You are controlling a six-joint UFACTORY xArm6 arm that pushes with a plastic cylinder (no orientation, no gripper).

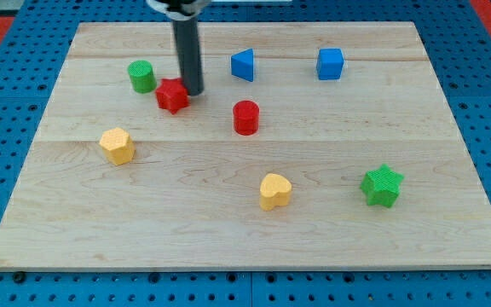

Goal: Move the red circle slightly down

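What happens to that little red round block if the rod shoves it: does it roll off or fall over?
The red circle stands on its flat end, so it will probably slide, not roll. It looks squat, so tipping seems unlikely. The wooden board looks smooth, so it should glide easily. My tip is now beside the red star, to the view's left of the circle.

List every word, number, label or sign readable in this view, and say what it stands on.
None: no text, number, label or sign shows anywhere.
The board is bare wood.
The blocks, such as the red circle and the red star, carry no markings.
My tip, beside the red star, is plain dark.
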